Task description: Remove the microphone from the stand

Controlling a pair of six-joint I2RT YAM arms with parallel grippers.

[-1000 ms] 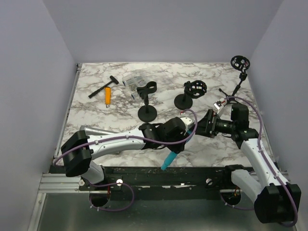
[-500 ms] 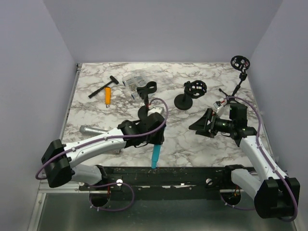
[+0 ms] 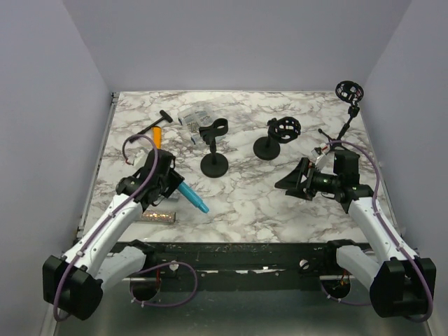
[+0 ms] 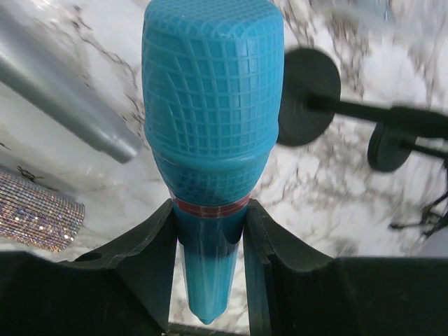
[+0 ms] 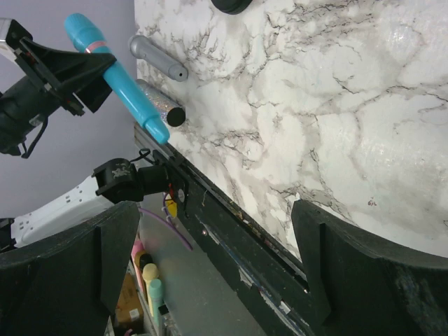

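Note:
My left gripper (image 3: pixel 173 185) is shut on a blue microphone (image 3: pixel 192 198) and holds it tilted above the left front of the marble table. In the left wrist view the jaws (image 4: pixel 210 217) clamp the microphone (image 4: pixel 211 105) just below its meshed head. It also shows in the right wrist view (image 5: pixel 119 80). An empty black clip stand (image 3: pixel 213 151) is in the table's middle, to the right of the microphone and apart from it. My right gripper (image 3: pixel 291 179) is open and empty at the right, its jaws (image 5: pixel 217 224) wide apart over the table.
A glittery microphone (image 3: pixel 158 216) lies at the left front, with a grey microphone (image 4: pixel 63 98) beside it. An orange utility knife, a black tool (image 3: pixel 150 127) and a clear bag (image 3: pixel 192 117) lie at the back left. Two more stands (image 3: pixel 277 135) (image 3: pixel 349 98) are at the right.
My left arm has swung from the front centre to the left with the blue microphone in its grip. The right gripper has barely moved.

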